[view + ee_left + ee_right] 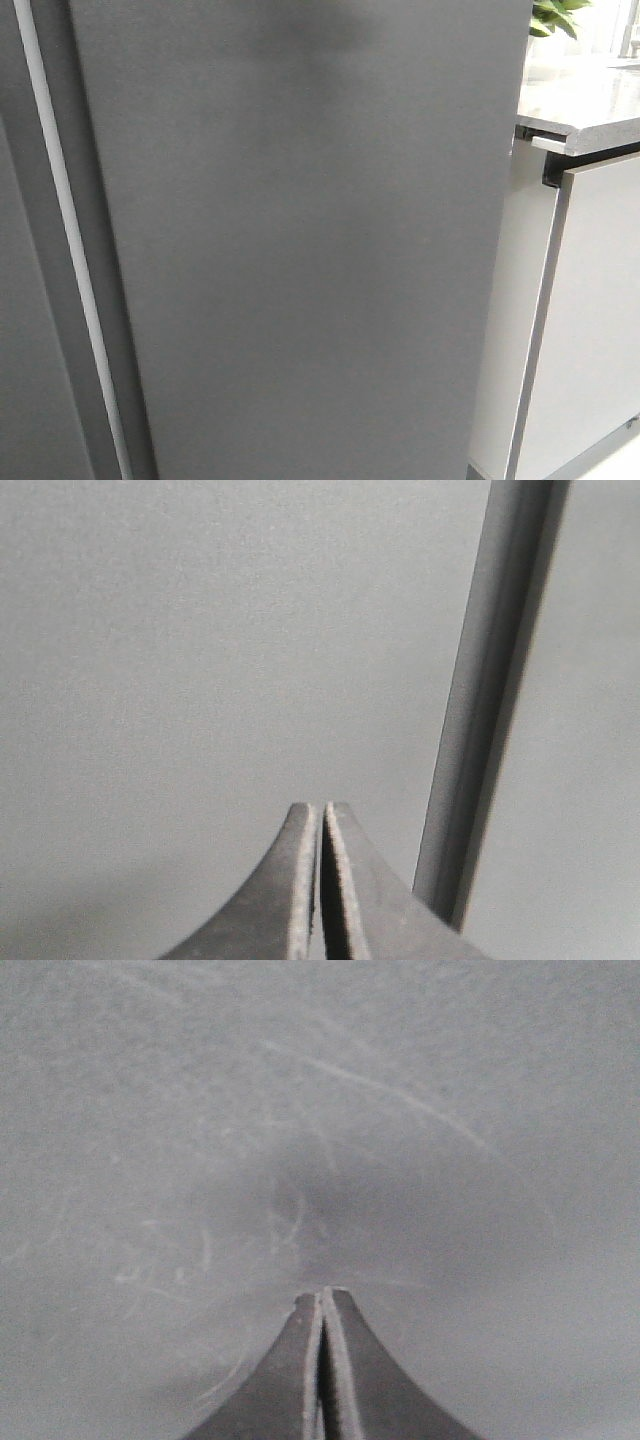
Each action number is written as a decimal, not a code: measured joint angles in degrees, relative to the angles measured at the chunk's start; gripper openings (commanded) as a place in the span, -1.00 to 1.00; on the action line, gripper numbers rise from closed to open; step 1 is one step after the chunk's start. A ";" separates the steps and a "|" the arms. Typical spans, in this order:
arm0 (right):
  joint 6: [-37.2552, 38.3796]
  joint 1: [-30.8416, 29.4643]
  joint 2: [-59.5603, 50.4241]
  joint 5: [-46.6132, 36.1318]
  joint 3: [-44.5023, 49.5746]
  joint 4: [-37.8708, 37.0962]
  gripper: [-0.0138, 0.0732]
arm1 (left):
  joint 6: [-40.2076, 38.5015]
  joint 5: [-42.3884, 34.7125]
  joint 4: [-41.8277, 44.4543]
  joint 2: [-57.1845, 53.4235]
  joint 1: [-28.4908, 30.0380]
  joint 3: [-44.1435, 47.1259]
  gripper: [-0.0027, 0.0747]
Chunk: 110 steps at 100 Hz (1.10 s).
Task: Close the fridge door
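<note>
- A second dark grey panel [25,330] fills the left edge of the front view, with a pale strip [75,260] running down it.
- The fridge door [300,250] takes up the middle, matte dark grey; no brand, label or writing shows.
- On the right stand a light grey cabinet front [590,320], a grey countertop [580,100] and a green plant [555,15].
- The left gripper [320,825] has its fingers pressed together, empty, near a dark grey surface beside a vertical seam [480,700].
- The right gripper [322,1305] is likewise pinched together, empty, close to a scuffed grey surface [300,1110].
</note>
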 measured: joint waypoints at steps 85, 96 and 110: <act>-2.95 -10.18 -19.98 19.75 3.72 -5.88 -0.85 | 0.00 0.00 0.00 0.00 0.00 0.00 -0.98; -2.95 -11.87 -24.76 20.13 7.29 -7.37 -0.85 | 0.00 0.00 0.00 0.00 0.00 0.00 -0.98; -2.95 -13.57 -30.95 20.26 12.67 -9.05 -0.85 | 0.00 0.00 0.00 0.00 0.00 0.00 -0.98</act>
